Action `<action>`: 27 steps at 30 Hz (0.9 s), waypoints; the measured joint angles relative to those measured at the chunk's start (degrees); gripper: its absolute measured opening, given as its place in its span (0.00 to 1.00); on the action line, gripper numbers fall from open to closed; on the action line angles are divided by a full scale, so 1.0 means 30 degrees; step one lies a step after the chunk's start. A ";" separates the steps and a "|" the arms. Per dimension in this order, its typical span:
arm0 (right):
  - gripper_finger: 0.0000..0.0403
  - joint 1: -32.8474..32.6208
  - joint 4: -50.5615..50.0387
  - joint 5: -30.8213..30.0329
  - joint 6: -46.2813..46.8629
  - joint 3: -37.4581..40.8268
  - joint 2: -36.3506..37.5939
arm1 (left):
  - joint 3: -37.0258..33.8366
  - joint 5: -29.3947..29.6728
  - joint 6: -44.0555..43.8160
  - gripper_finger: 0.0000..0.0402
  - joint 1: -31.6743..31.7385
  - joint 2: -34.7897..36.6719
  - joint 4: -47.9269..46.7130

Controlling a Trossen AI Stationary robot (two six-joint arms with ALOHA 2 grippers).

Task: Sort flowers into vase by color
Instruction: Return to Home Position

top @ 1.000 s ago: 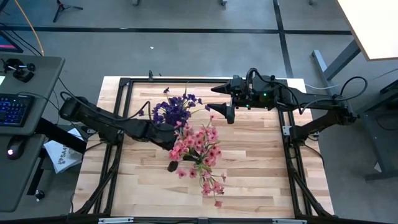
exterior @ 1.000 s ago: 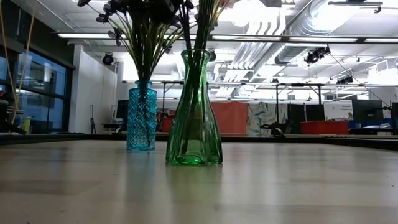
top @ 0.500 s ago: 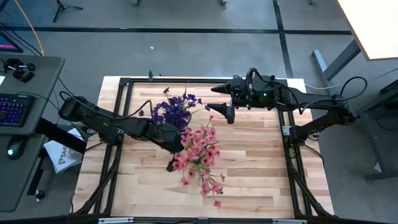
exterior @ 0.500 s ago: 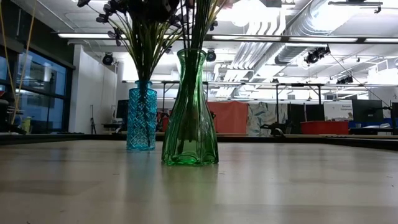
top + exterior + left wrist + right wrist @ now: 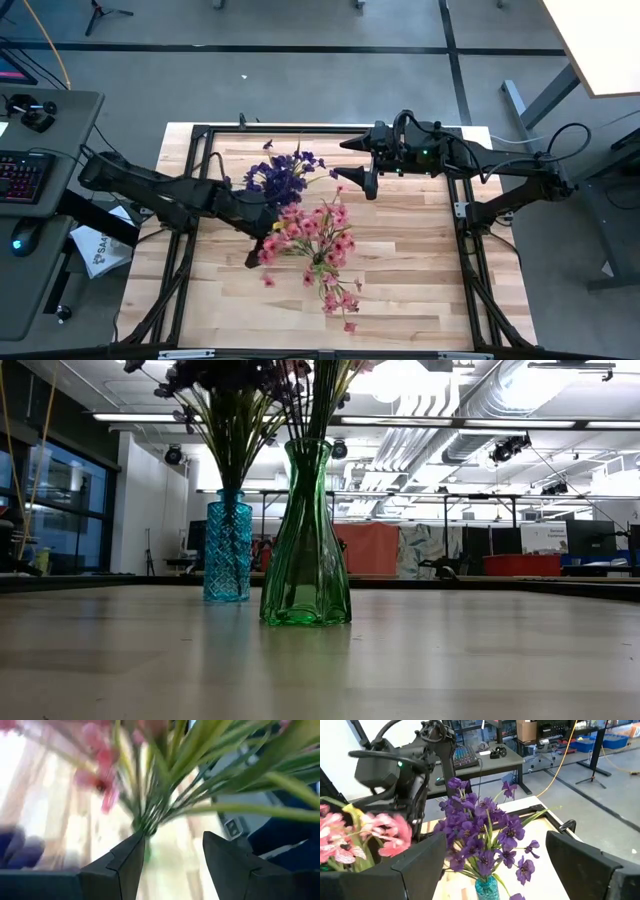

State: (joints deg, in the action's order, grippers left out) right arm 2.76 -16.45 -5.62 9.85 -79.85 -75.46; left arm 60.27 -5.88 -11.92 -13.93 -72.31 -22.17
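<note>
Because the left gripper hangs with its fingers released, close against the stems of the pink flowers, you should draw it back slowly toward its own side. That way no leaf snags and tips the green vase holding them on the bench. Behind stand the purple flowers in the blue vase. Farthest off, the right gripper waits, fingers spread, holding nothing.

We find pink flowers and their green vase close ahead of the left gripper, purple flowers to one side; bare table lies open on the other.
</note>
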 joint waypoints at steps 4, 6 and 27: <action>0.84 0.0000 0.0126 -0.0003 -0.0798 0.0000 0.0000 | 0.0000 0.1075 -0.0140 0.47 0.0007 0.1195 -0.2021; 0.84 0.0000 0.0127 -0.0003 -0.0825 0.0000 0.0000 | 0.0000 0.1534 -0.0674 0.47 0.0007 0.1734 -0.2954; 0.74 0.0000 -0.0020 -0.0250 -0.2570 0.0000 0.0000 | 0.0000 -0.0162 -0.4653 0.46 0.0015 0.5876 -0.5203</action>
State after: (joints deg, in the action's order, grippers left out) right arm 2.76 -16.51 -6.37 2.14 -79.85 -75.46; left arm 60.27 -6.37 -25.87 -13.89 -54.68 -37.78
